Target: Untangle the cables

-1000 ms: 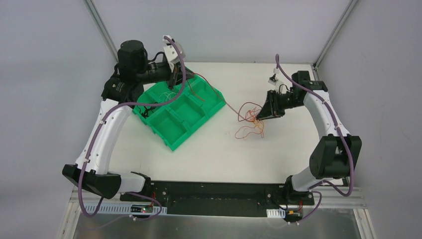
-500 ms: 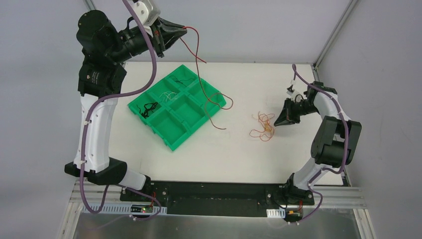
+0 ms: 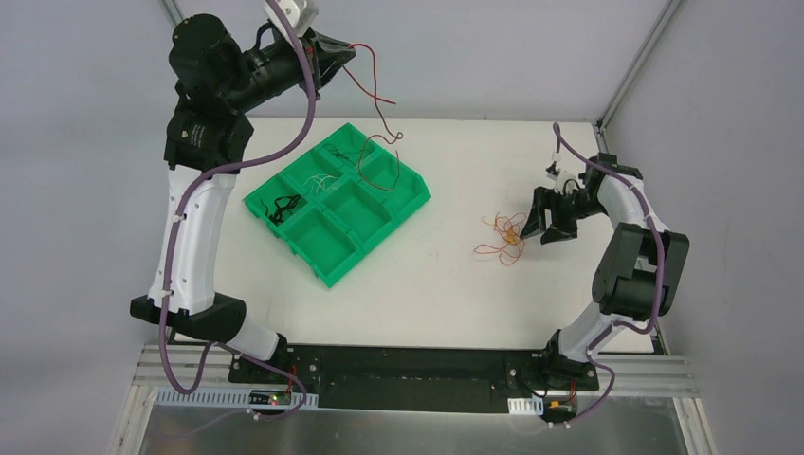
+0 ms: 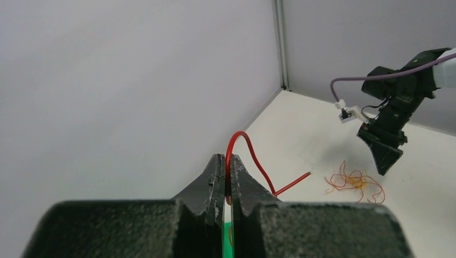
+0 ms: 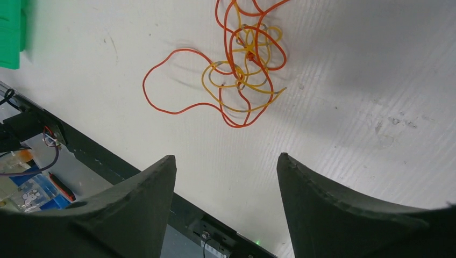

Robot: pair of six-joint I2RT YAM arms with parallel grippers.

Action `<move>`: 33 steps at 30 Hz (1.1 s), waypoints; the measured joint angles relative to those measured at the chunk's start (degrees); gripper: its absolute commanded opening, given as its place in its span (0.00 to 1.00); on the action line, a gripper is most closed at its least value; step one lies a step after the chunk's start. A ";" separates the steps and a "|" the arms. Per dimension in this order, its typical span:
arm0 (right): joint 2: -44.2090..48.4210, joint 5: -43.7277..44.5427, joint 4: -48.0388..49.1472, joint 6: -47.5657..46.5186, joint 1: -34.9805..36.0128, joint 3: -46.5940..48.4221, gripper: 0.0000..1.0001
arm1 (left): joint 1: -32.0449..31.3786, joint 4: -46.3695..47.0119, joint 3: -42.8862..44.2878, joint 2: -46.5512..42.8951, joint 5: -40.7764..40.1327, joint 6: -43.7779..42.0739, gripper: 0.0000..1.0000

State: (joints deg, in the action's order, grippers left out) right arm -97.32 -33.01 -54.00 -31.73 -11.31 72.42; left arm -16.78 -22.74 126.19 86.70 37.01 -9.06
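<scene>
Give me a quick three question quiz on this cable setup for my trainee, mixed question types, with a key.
1. True or false: the left gripper is shut on a red wire.
2. Fill in: the right gripper stands ___.
3. The orange and yellow tangle lies: A, in the left gripper; B, on the table; C, clamped in the right gripper.
Key: 1 true; 2 open; 3 B.

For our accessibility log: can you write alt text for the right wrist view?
An orange and yellow cable tangle lies loose on the white table, just beyond the open right claw, which touches nothing. A green tray corner shows at top left.
</scene>
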 measured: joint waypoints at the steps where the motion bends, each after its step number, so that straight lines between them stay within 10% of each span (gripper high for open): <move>1: 0.28 -0.13 -0.33 -0.04 0.11 0.24 0.76 | 0.00 0.31 -1.20 -0.26 -0.74 -0.70 0.00; 5: 0.76 -0.63 -1.18 0.35 0.37 2.25 0.99 | 0.00 1.07 -8.33 -1.86 -3.54 -3.48 0.00; 21: 4.55 -5.01 -4.39 2.84 2.21 5.79 0.99 | 4.37 2.34 -15.10 -1.88 -9.38 -5.14 0.00; 33: 6.08 -6.03 -5.66 3.89 5.46 8.63 0.99 | 19.85 2.27 -19.98 -4.15 2.10 -2.25 0.00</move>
State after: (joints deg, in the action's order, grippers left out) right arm -91.24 -39.05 -59.66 -27.83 -5.85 81.06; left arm 3.07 -20.47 106.21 82.54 39.11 -11.31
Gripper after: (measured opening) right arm 0.993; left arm 0.020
